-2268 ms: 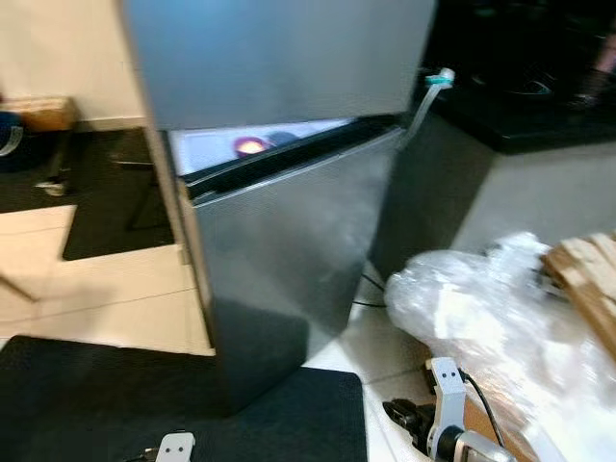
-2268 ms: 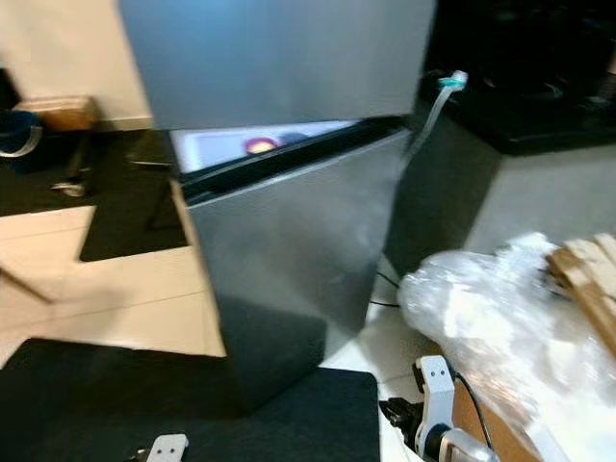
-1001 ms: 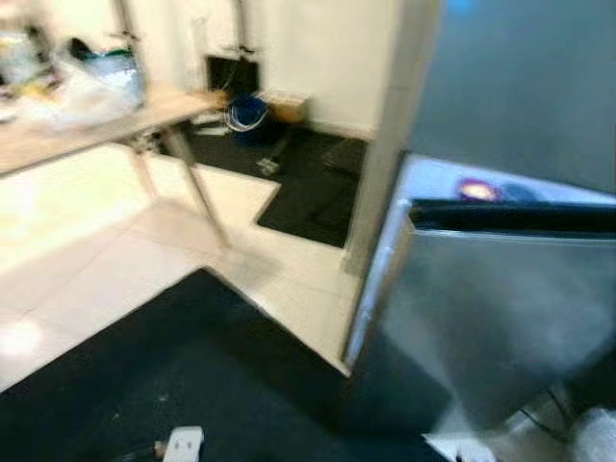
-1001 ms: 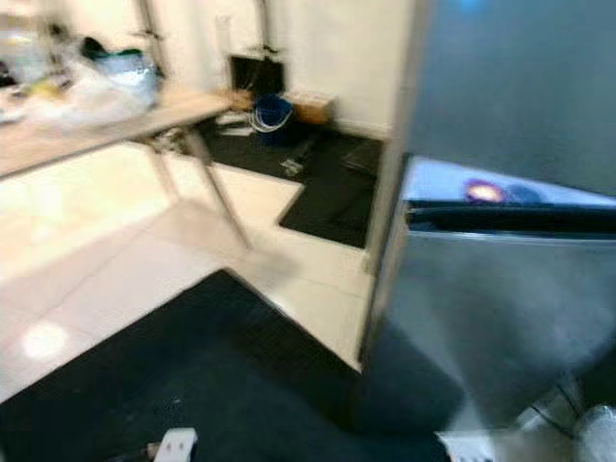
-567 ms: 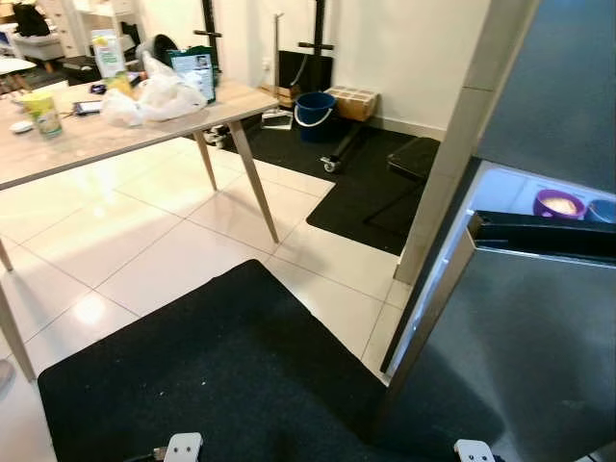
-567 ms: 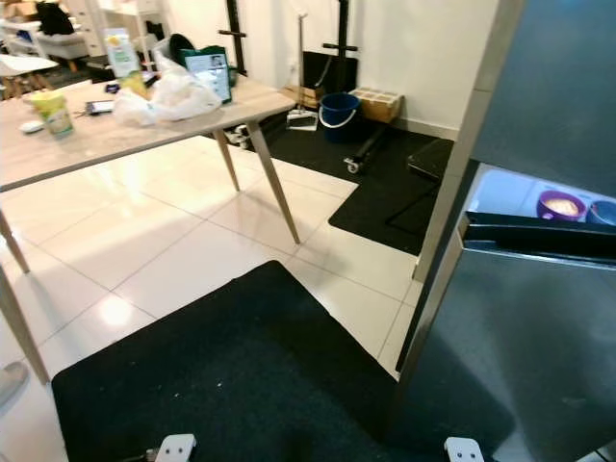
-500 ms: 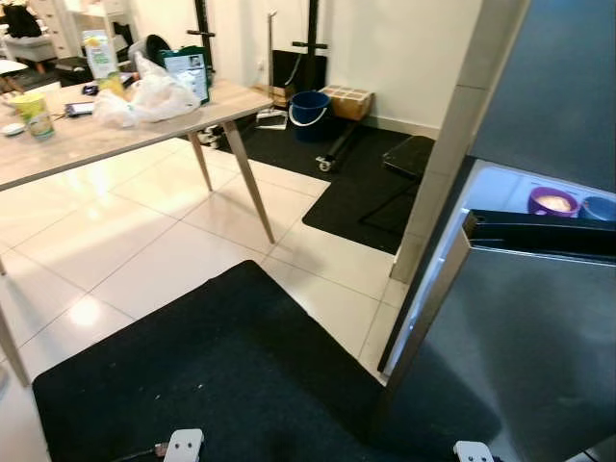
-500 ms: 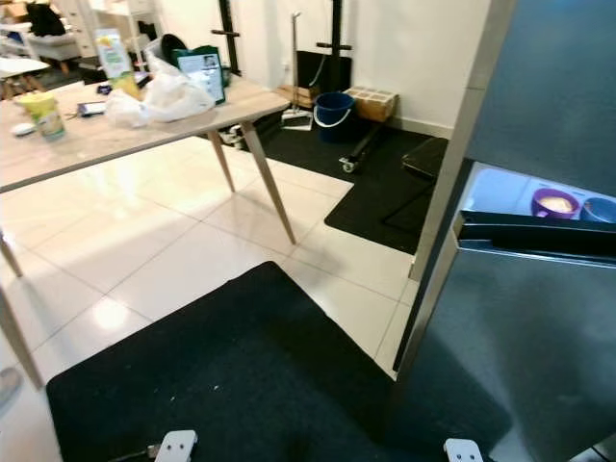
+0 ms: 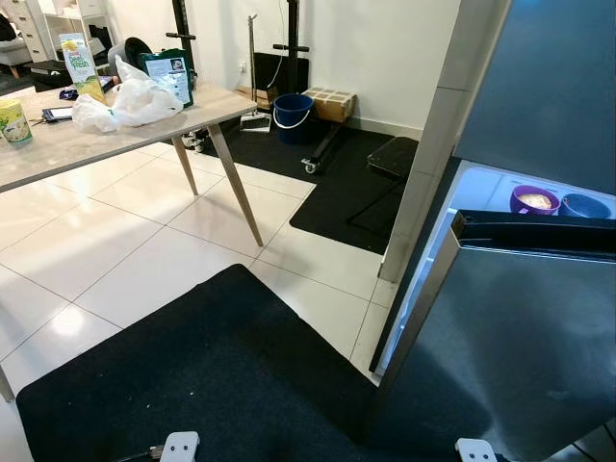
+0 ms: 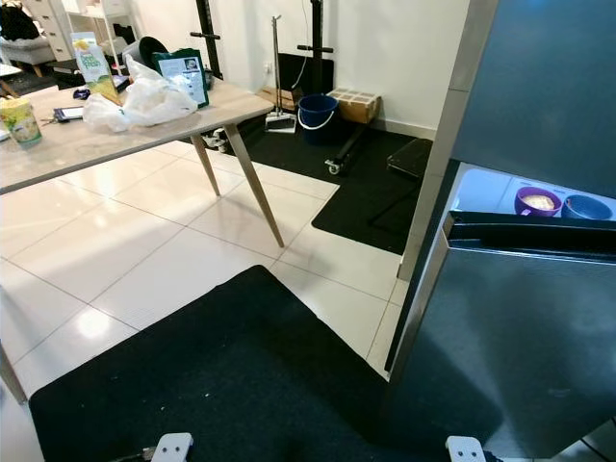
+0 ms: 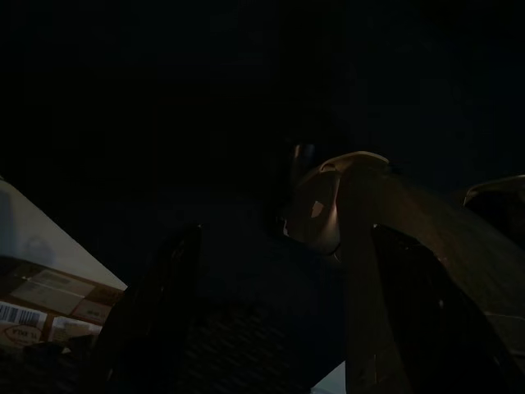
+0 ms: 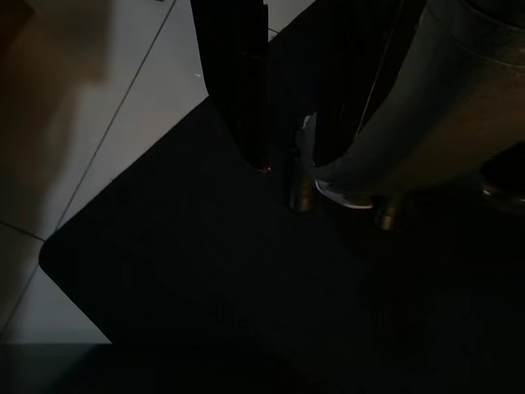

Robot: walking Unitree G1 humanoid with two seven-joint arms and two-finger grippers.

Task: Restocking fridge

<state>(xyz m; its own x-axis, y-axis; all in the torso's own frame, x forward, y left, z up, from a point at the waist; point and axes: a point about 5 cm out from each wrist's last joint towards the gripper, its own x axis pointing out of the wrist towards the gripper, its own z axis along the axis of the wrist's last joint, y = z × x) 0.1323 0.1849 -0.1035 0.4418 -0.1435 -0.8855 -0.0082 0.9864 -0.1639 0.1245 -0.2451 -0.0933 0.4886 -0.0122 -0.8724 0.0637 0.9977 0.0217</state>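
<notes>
Fridge (image 9: 539, 318) stands at the right of the scene, its grey lower door (image 9: 525, 356) swung ajar on a lit compartment where a purple bowl (image 9: 535, 199) and a blue bowl (image 9: 584, 205) sit side by side just behind the door's dark top edge. A black mat (image 9: 202, 385) lies on the pale tiled floor (image 9: 125, 241) in the near foreground, running up to the foot of the fridge. On the far left, a wooden table (image 9: 106, 130) on slanted legs carries a crumpled white plastic bag (image 9: 130, 101), a green-and-white carton (image 9: 79, 63), a small framed card (image 9: 166, 72) and a cup (image 9: 12, 120). By the far wall, a blue bucket (image 9: 292, 114) and a cardboard box (image 9: 332, 103) rest on a second dark mat (image 9: 337, 173). Both arms hang low. The left gripper (image 11: 279, 312), seen from its wrist in deep shade, appears to have its two fingers set apart, though the gloom makes this uncertain. The right gripper (image 12: 287, 123) hangs over the black mat with its dark fingers close alongside each other; whether they meet cannot be told.
</notes>
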